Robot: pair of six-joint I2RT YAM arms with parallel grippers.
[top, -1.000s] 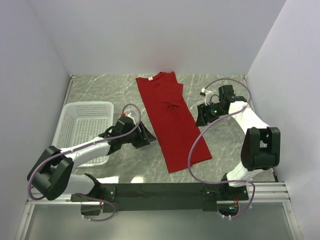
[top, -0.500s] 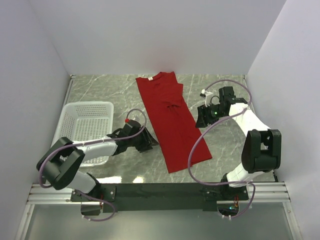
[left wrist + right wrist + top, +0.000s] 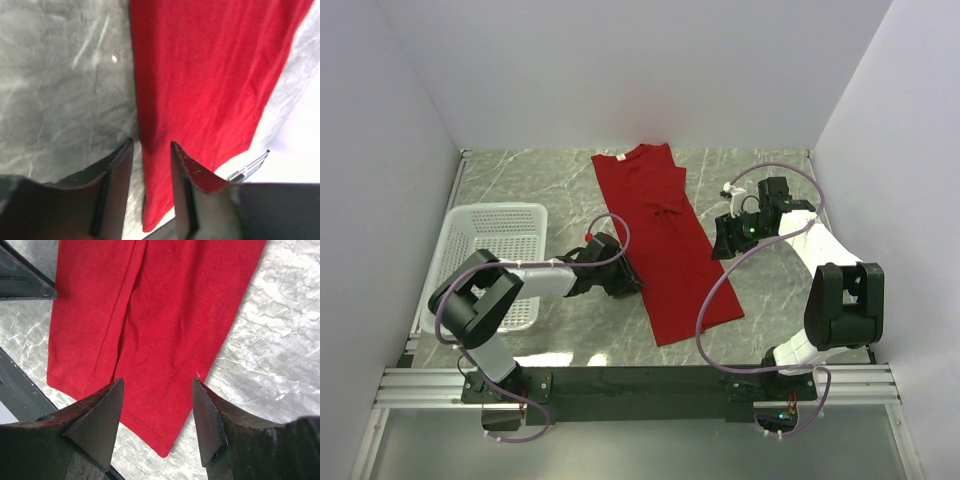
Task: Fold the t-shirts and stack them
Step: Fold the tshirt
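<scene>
- cloth first: the red t-shirt (image 3: 660,235) lies flat on the grey marbled table (image 3: 520,175) as a long narrow strip. its neck is at the far end, and its hem is nearer the arms, slanting to the right.
- the left pincer (image 3: 632,284) sits low at the strip's left edge, about halfway along it. in the wrist view the left pincer (image 3: 151,146) has its fingers a narrow gap apart, with the cloth's edge showing in the gap. whether they touch it i cannot tell.
- the right pincer (image 3: 722,240) is just beside the strip's right edge. in its own view the right pincer (image 3: 157,382) stands wide apart above the cloth, clamped on nothing.
- a white mesh basket (image 3: 490,209) stands at the table's left, apart from the shirt.
</scene>
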